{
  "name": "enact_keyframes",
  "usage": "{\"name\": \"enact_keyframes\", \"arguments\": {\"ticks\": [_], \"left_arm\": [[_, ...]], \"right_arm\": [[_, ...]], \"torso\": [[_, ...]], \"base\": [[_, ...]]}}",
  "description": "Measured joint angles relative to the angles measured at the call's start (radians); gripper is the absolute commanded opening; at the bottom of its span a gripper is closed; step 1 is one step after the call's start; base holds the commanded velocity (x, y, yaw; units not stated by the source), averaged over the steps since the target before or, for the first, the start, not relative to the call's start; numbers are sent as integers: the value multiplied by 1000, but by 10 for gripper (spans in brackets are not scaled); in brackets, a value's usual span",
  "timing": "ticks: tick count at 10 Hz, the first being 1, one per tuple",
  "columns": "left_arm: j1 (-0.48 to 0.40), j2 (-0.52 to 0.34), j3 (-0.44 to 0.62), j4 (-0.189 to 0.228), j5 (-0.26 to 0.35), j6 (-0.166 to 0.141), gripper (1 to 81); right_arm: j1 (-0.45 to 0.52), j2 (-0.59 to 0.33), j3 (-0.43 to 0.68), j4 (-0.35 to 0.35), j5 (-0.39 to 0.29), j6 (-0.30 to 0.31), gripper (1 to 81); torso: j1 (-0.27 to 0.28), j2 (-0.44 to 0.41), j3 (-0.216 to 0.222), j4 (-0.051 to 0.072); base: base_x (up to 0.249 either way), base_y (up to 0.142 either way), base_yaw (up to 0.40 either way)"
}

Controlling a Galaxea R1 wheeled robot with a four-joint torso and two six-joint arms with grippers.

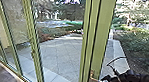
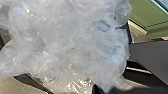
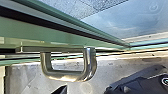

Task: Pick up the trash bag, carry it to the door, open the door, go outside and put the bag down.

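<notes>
The door handle is on the green door frame. The right tool is near the free end of this handle; whether it is wide or narrow, I cannot tell. The clear plastic bag is close before the left wrist camera and covers the left tool, so its state I also cannot tell. Beyond the handle lies the paved terrace.

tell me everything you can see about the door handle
The door handle is a shiny silver bar, metal by its look, bent into a squared loop with rounded corners. It stands out from a narrow plate on the green door frame. In the head view, the end of the robot's right arm is right by it; whether they touch, I cannot tell.
</notes>
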Motion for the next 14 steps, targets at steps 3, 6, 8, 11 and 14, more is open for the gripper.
{"name": "enact_keyframes", "arguments": {"ticks": [3,6,8,11,14], "left_arm": [[0,3,-10,0,1,0,10],[0,8,-13,0,0,0,10],[0,7,-13,0,0,0,10],[1,5,-13,0,0,0,10],[3,6,-13,0,0,0,10]], "right_arm": [[-11,56,-58,-36,-1,47,811],[-34,114,-138,-54,10,82,811],[-64,117,-177,-74,15,83,811],[-97,145,-226,-96,46,96,811],[-124,177,-259,-133,56,110,811]], "torso": [[0,0,0,0],[0,0,0,0],[0,0,0,0],[0,0,0,0],[0,0,0,0]], "base": [[0,0,0],[0,0,0],[0,0,0],[0,0,0],[0,0,0]]}}
